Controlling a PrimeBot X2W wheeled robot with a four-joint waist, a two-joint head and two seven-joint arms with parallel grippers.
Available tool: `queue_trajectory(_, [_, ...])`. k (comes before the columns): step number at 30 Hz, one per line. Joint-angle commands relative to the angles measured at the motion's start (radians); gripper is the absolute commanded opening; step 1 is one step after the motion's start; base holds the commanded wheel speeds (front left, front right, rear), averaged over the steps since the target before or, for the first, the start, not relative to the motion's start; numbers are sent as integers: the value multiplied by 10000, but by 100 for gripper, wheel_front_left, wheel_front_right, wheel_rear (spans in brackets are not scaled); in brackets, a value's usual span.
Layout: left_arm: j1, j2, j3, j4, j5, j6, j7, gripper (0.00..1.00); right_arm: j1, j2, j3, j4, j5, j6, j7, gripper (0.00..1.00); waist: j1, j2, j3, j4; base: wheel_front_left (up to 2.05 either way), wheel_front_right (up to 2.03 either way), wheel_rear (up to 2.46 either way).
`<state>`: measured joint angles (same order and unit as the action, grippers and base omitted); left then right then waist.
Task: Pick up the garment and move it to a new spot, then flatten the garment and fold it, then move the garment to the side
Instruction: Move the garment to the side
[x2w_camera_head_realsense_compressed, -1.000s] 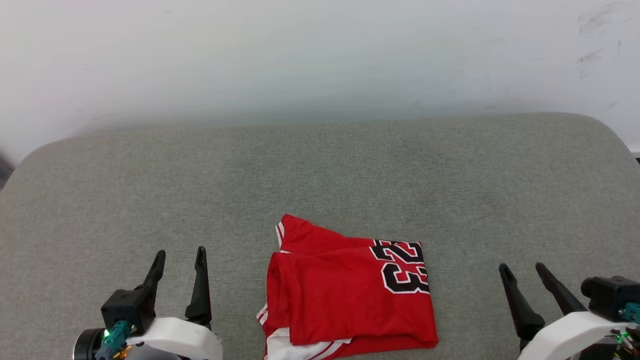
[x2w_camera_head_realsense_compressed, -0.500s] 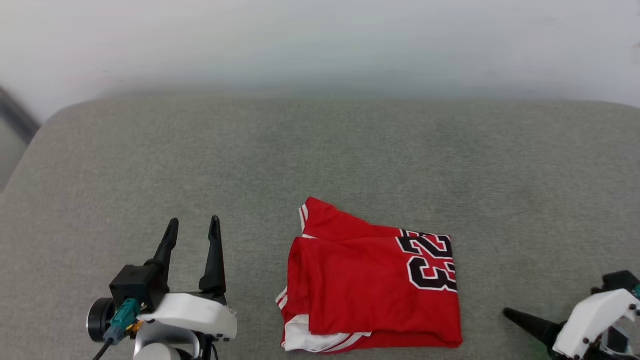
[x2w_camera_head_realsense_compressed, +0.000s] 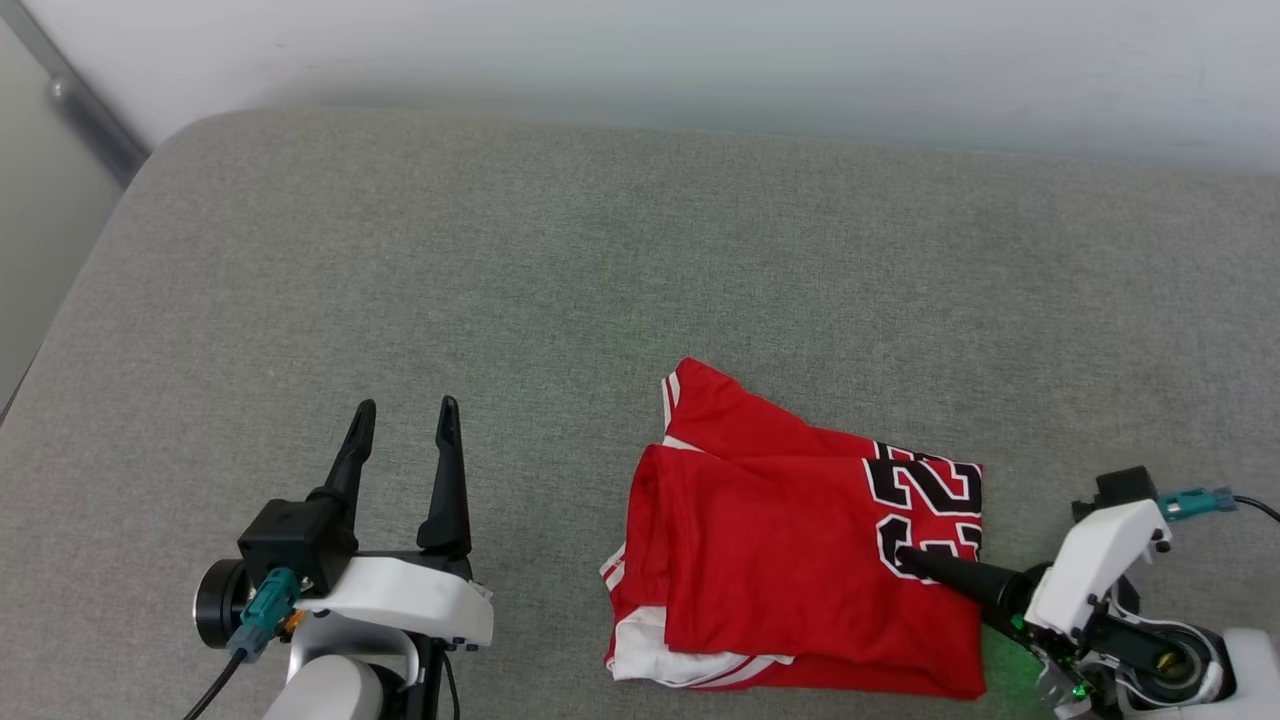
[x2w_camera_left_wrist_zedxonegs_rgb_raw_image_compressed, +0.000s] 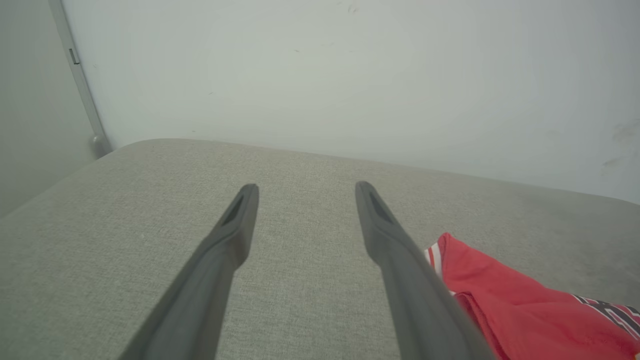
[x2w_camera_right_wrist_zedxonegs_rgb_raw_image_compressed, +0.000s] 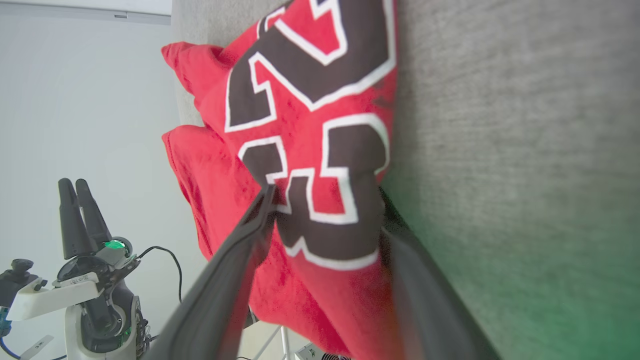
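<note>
**Right gripper** (x2w_camera_right_wrist_zedxonegs_rgb_raw_image_compressed: 325, 192): jaws apart, straddling the right edge of the folded red garment (x2w_camera_head_realsense_compressed: 790, 560). One finger (x2w_camera_head_realsense_compressed: 950, 572) lies across the top layer, its tip on the black-and-white numerals (x2w_camera_head_realsense_compressed: 925, 495). The other finger's tip is hidden under the fabric, against the grey cushion (x2w_camera_head_realsense_compressed: 600, 250). The wrist is rolled sideways, with the fingers pointing across the cushion towards the left gripper (x2w_camera_head_realsense_compressed: 405, 408).

**Left gripper:** jaws apart and empty, held over bare cushion, fingers pointing away from the robot. The garment lies just to their right.

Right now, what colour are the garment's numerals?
Black numerals with white outlines; best in right wrist view.
</note>
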<state>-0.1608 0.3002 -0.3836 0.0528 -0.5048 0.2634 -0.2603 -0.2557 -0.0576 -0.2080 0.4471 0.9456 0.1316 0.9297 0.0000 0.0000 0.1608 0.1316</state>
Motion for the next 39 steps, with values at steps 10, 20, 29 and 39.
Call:
queue_trajectory(10, [269,-46,192,207,458,-133,-58,100,-200,-790,1798,-406,-1029,-15,-1159,0,0,0,-511,-629,0,0,0])
queue_trajectory(20, [323,152,254,-215,562,11,46,100,-1294,-1706,3099,355,-3944,-18,-2665,0,0,0,-226,-3255,0,0,0])
queue_trajectory(29, [-1148,524,-43,-881,1050,-258,652,100,-3713,-2620,3062,2226,-4881,-18,-4224,0,0,0,1778,-4684,0,0,0])
queue_trajectory(39, [-2486,767,-458,-1525,1605,-548,1235,100,-5670,-3629,796,4090,-6634,-18,-6641,0,0,0,3425,-4560,0,0,0])
